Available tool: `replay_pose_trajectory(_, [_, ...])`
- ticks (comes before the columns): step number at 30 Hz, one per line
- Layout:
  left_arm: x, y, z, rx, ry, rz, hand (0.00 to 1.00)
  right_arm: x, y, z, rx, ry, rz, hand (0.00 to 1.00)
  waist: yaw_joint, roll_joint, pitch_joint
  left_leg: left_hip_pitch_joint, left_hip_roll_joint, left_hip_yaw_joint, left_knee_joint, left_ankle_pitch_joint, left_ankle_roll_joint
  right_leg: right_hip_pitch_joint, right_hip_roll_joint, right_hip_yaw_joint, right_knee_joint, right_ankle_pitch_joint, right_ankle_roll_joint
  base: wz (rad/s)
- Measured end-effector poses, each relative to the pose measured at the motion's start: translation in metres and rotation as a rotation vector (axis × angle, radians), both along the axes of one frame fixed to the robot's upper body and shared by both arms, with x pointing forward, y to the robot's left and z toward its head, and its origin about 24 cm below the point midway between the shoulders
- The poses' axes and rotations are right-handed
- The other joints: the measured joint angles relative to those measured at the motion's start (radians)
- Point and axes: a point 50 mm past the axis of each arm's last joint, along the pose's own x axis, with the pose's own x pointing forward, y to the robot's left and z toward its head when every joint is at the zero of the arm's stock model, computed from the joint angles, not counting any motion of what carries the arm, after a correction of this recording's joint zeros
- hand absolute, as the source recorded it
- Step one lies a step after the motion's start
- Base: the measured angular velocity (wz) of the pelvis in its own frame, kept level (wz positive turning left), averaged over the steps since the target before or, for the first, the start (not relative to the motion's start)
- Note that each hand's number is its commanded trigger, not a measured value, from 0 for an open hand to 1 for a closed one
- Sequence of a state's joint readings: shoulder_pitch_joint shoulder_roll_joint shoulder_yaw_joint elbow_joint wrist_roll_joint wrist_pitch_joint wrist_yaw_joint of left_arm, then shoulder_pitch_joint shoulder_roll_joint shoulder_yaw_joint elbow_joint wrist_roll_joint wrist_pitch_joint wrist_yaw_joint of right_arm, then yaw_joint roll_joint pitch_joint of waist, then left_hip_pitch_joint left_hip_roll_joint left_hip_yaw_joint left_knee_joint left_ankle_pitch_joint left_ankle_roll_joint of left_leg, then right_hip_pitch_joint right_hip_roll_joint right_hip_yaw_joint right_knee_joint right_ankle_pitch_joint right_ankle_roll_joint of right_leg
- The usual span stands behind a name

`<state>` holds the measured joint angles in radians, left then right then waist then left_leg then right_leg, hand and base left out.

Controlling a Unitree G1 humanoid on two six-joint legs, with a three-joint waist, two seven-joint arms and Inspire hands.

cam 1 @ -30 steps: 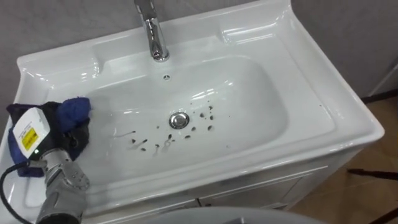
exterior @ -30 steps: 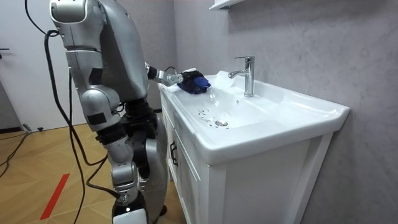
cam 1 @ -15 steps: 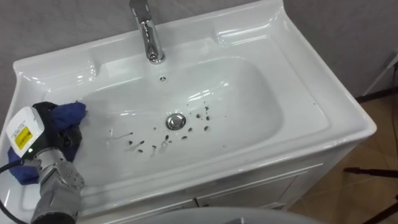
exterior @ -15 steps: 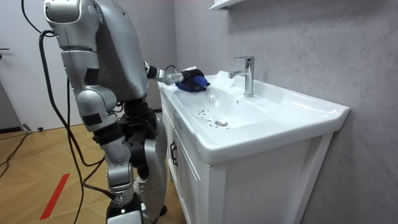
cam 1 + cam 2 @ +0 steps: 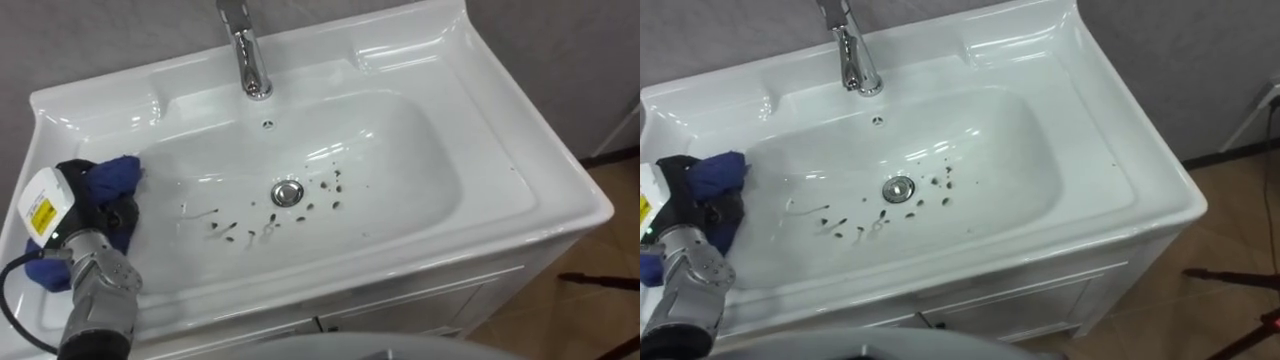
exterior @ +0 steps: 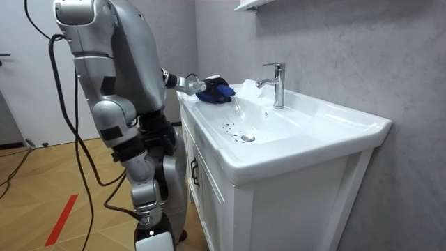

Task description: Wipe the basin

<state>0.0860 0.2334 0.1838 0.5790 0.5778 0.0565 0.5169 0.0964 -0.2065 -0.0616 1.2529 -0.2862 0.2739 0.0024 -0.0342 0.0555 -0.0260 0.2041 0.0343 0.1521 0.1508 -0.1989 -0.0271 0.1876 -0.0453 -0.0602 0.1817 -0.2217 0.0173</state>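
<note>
The white basin (image 5: 520,180) has dark specks (image 5: 322,196) scattered around its drain (image 5: 287,192). A blue cloth (image 5: 115,176) lies bunched on the basin's left rim, at the edge of the bowl. My left hand (image 5: 88,200) rests on the cloth with its fingers curled into the folds. In the right eye view the same hand (image 5: 685,192) and cloth (image 5: 718,172) sit at the far left. The room view has me standing at the cabinet's front, left arm stretched out to the cloth (image 6: 217,90).
A chrome faucet (image 5: 250,50) stands at the back centre of the basin. The basin sits on a white cabinet (image 6: 279,209) against a grey wall. Wooden floor (image 5: 590,300) lies to the right.
The eye view swayed right and then came back. My left hand and the blue cloth stay at the same spot on the left rim.
</note>
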Motion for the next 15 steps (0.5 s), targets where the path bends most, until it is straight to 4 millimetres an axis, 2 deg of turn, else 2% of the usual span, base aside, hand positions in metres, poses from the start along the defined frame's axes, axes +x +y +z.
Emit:
replay_pose_trajectory(6, [0.008, -0.008, 0.012, -0.021, -0.047, -0.035, 1.00, 0.006, 0.004, -0.001, 0.012, -0.067, -0.017, 0.00, -0.002, -0.009, 0.0029, -0.021, -0.007, -0.028, 0.000, 0.000, 0.000, 0.004, -0.005, -0.030, -0.014, 0.001, 0.003, 0.16])
replay_pose_trajectory(8, [0.008, -0.012, 0.016, -0.027, -0.064, -0.051, 1.00, 0.008, 0.008, -0.003, 0.015, -0.089, -0.022, 0.00, -0.001, -0.015, 0.0068, -0.027, -0.008, -0.034, 0.001, 0.000, 0.000, 0.003, -0.006, -0.035, -0.015, 0.001, 0.003, 0.14])
replay_pose_trajectory(12, [0.014, -0.020, 0.027, -0.012, -0.113, -0.093, 1.00, 0.013, 0.014, -0.004, 0.028, -0.148, -0.047, 0.00, 0.000, -0.029, 0.0235, -0.046, -0.011, -0.058, 0.004, 0.000, 0.000, 0.000, -0.007, -0.058, -0.032, 0.002, 0.004, 0.17])
replay_pose_trajectory(15, [0.016, -0.031, 0.035, -0.016, -0.142, -0.142, 1.00, 0.014, 0.016, -0.005, 0.039, -0.165, -0.046, 0.00, -0.001, -0.034, 0.0268, -0.065, -0.011, -0.066, 0.004, 0.000, 0.000, -0.014, -0.008, -0.068, -0.034, 0.002, 0.004, 0.10])
